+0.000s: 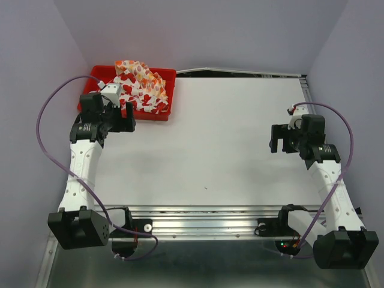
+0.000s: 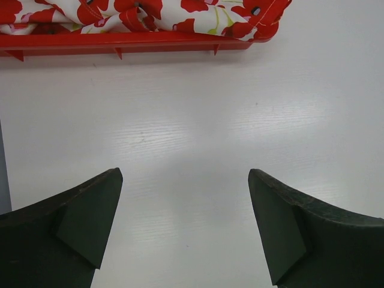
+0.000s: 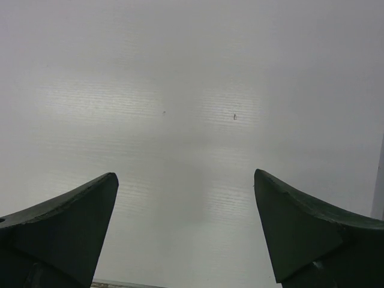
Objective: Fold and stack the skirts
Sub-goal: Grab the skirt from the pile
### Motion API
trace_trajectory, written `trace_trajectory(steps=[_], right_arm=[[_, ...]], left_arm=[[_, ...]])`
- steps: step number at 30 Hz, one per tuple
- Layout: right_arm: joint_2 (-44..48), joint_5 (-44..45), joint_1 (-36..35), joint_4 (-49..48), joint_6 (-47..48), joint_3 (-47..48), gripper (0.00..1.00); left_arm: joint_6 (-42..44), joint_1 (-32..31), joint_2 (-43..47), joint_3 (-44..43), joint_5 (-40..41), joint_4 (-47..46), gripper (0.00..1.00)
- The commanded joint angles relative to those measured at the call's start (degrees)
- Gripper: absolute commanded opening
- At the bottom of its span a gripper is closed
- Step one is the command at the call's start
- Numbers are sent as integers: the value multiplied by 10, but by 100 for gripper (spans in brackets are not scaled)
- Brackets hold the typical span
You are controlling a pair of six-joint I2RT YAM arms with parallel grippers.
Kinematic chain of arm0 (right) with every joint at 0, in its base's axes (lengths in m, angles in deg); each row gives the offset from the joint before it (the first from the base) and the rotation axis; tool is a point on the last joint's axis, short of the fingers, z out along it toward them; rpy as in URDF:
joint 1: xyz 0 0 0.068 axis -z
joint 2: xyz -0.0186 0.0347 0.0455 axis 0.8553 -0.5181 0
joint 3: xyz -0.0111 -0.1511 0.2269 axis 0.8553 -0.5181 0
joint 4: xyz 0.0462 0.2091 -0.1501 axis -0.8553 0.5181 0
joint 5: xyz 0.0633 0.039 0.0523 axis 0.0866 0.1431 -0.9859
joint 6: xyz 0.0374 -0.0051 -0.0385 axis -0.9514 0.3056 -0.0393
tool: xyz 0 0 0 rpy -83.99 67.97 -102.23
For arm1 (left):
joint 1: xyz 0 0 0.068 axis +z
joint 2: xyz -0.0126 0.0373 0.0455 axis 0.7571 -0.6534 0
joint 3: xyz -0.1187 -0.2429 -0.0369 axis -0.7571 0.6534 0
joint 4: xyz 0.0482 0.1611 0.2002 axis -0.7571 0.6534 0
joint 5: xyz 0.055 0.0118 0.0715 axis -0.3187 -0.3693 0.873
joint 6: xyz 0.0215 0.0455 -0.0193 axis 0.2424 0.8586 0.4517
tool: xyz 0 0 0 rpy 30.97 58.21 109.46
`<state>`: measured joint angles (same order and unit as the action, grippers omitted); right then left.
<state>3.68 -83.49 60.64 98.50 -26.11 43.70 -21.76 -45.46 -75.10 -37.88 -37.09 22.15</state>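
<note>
We're basically at square one: both skirts sit bunched in the red tray at the far-left corner, nothing folded or stacked. Left hand and right hand gape wide over the worktop, holding nothing.

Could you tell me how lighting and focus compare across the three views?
Top external: even light, sharp, the skirts crisp in the red tray. Left wrist: pale glare bands on the table, the near fingers dark and soft. Right wrist: dimmer and greyer, its fingers blurred.
</note>
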Motion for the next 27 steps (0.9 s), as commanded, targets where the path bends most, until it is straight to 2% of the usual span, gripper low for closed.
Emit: trace_trajectory(steps=[1,7,11,13,17,19,23,27], right_arm=[[1,-10,-2,-3,8,28,100],[-6,-20,-2,-3,10,27,100],[-11,-19,-2,0,11,29,100],[-16,-20,-2,1,9,32,100],[-34,-25,-2,-2,7,33,100],[-44,-24,-2,-2,8,37,100],[-70,-23,-2,2,5,55,100],[-92,-30,-2,6,2,72,100]], left_arm=[[7,-1,-12,-43,10,-24,99],[8,-1,-73,-112,34,-22,99],[-2,-1,-149,-200,69,-31,96],[-9,0,-183,-237,85,-36,92],[-24,7,-305,-378,95,-29,80],[-34,17,-349,-428,82,-24,77],[-44,27,-469,-561,39,-19,61],[-55,28,-532,-601,44,-54,60]])
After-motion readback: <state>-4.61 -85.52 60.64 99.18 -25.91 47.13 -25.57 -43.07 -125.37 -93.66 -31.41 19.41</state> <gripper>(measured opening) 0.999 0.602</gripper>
